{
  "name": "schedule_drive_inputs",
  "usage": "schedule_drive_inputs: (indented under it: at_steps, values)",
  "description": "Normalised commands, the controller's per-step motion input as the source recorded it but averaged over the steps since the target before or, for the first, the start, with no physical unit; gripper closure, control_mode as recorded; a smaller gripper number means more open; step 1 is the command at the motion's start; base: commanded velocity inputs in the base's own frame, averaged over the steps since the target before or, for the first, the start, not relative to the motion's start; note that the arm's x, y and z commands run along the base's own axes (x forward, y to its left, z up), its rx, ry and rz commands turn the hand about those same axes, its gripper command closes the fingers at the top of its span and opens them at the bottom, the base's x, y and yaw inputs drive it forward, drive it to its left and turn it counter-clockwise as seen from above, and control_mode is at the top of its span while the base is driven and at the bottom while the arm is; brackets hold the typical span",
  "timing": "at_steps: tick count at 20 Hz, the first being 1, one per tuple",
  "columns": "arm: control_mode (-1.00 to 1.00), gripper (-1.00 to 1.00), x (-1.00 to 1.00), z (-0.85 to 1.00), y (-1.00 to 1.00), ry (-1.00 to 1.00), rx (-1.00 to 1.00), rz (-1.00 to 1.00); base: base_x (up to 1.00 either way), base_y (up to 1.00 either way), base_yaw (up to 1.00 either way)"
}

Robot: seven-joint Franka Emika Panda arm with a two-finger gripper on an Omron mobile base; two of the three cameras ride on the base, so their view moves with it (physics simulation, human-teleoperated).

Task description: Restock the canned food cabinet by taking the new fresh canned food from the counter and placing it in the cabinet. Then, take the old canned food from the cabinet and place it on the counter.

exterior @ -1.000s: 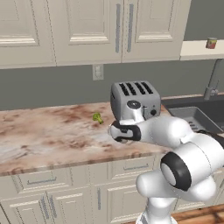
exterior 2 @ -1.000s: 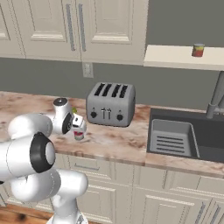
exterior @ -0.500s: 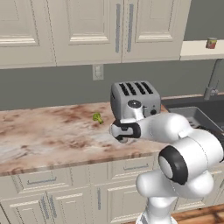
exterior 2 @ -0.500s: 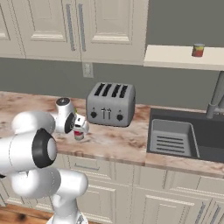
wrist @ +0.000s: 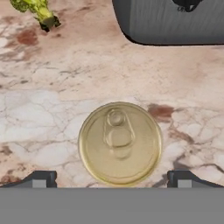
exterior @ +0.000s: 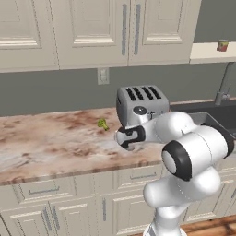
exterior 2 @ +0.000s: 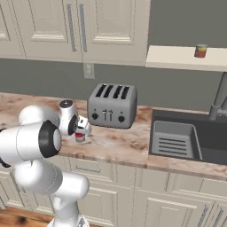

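Grey wall (exterior: 55, 92) behind worktop, white outlet plate (exterior: 103, 75) on it. Cream panelled-door wall cabinets (exterior: 92, 27) above, long metal handles. Cream drawers and doors (exterior: 55, 203) below. Silver four-slot toaster (exterior 2: 112, 105) near wall. Dark sink (exterior 2: 186, 139) at right, grey faucet (exterior 2: 218, 104) behind. Wood floor (exterior: 207, 228) low right.

Your arm (exterior: 193, 152): glossy white rounded shells, black joint bands, grey end cap; two small dark fingertips (wrist: 41, 178).
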Motion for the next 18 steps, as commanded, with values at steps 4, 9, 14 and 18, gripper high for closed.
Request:
schedule_drive_inputs:
  at_steps: [4,9,14,18]
  values:
    - [-1.0,-1.0,0.19,-0.08,0.0,0.0,0.0,-0.01,0.0,0.0,0.0]
    - [-1.0,1.0,0.15,-0.11,0.0,0.0,0.0,-0.01,0.0,0.0,0.0]
    - [-1.0,1.0,0.06,-0.04,0.0,0.0,0.0,0.0,0.0,0.0,0.0]
    - [-1.0,1.0,-0.11,0.0,-0.01,0.0,0.0,0.0,0.0,0.0,0.0]
